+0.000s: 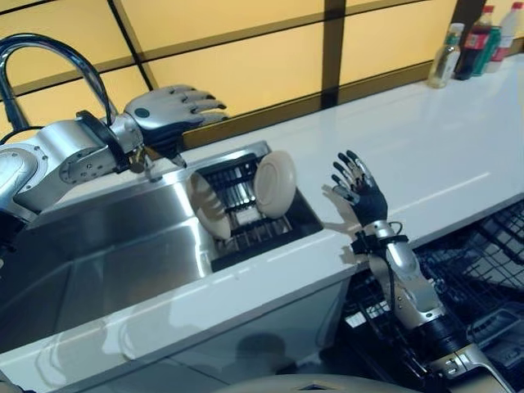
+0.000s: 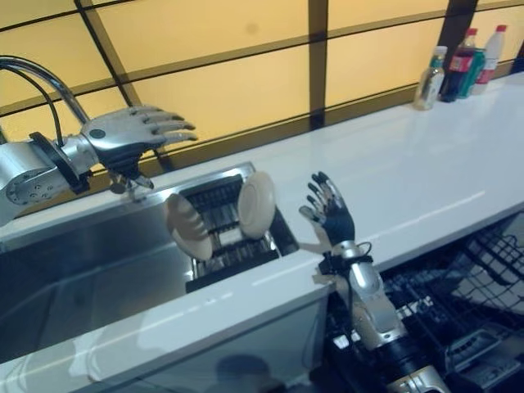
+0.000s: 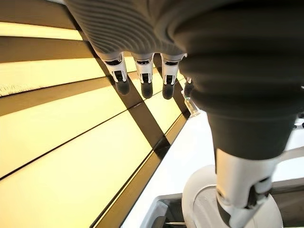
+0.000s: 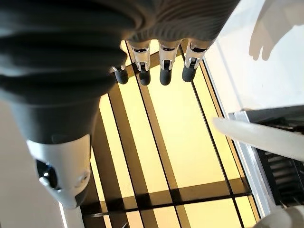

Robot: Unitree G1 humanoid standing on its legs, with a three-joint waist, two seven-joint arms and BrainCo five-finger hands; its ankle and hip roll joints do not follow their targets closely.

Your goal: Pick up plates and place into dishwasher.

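- Holding my left hand (image 1: 168,110) up over the far rim of the sink (image 1: 98,246), at about 10 o'clock in the head view; its fingers are straight and spread, thumb hanging down, and it grips nothing.
- My right hand (image 1: 360,190) stands upright over the white counter (image 1: 409,155) at roughly 3 o'clock from centre, palm toward the sink, fingers loosely splayed and empty too.
- Between the two hands sits the dark drying rack (image 1: 246,209) in the sink's right end, with two plates on edge in it: the left plate (image 1: 209,206) leaning at about 8 o'clock from the rack's middle, the right plate (image 1: 274,183) at about 2 o'clock, just beside my right hand's reach.
- The left wrist view shows a pale plate rim below the thumb, apart from the fingertips (image 3: 142,88), so nothing is touched yet.
- Off at 5 o'clock, under the counter edge, the dishwasher rack (image 1: 483,270) is pulled out and open.
- A faucet (image 1: 49,57) arches at 10 o'clock behind my left arm; bottles (image 1: 475,45) stand far away at 2 o'clock.
- I judge this as the reach stage: no plate is lifted, none is loaded.
- Next I would lower one hand onto a plate's upper rim, curl fingers and thumb across its edge, and lift straight up to clear the rack wires.
- The right plate looks the easier pick for my right hand, being nearer the dishwasher.
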